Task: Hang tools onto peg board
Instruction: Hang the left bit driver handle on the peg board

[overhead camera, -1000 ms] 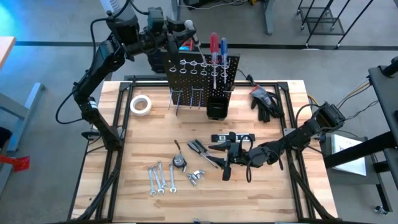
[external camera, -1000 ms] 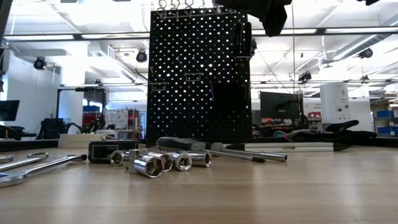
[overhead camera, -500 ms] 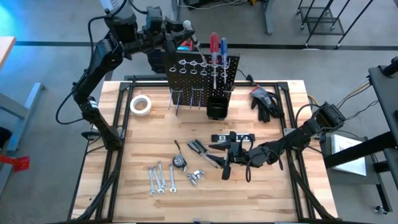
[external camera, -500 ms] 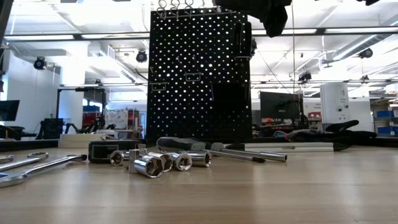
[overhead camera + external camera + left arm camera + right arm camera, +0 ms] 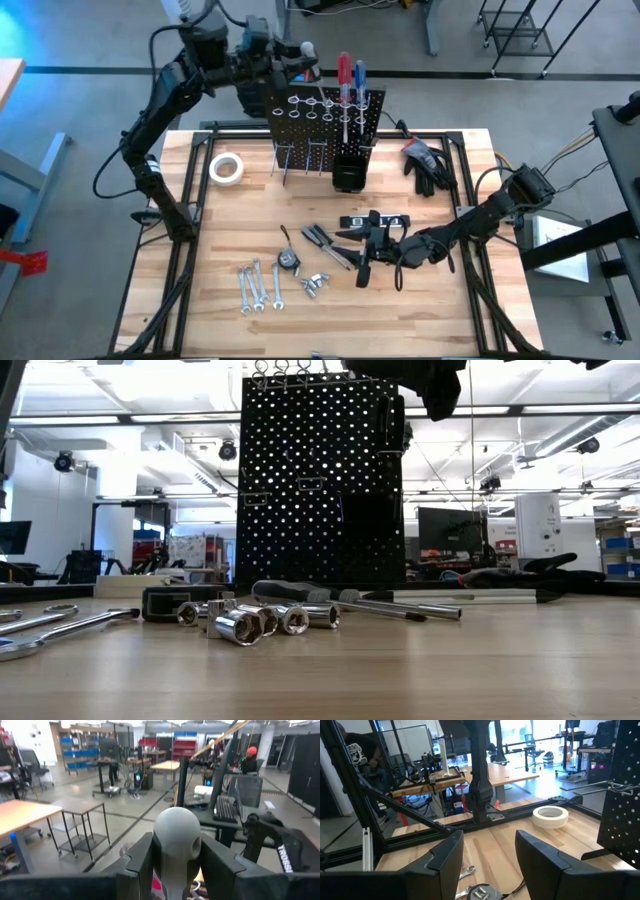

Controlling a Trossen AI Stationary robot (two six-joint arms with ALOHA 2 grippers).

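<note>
Black perforated metal peg board (image 5: pixel 328 118) stands upright at the wooden table's (image 5: pixel 220 240) far edge, silver rings along its top, red and blue screwdrivers (image 5: pixel 350 80) in them. In front of the board lie silver wrenches (image 5: pixel 258 285), sockets (image 5: pixel 240 626), drivers (image 5: pixel 325 243). Left gripper (image 5: pixel 176 862), raised behind the board, clamps a rounded grey handle (image 5: pixel 176 837), probably a screwdriver. Right gripper (image 5: pixel 487 852), well above the table before the board, stands parted and empty. White tape roll (image 5: pixel 227 167) beside the board; open workshop beyond.

Scene evenly lit from ceiling fixtures, soft shadows cast on the counter (image 5: pixel 420 310), near sockets (image 5: pixel 240 626) slightly blurred, blue glow seen at one edge.
</note>
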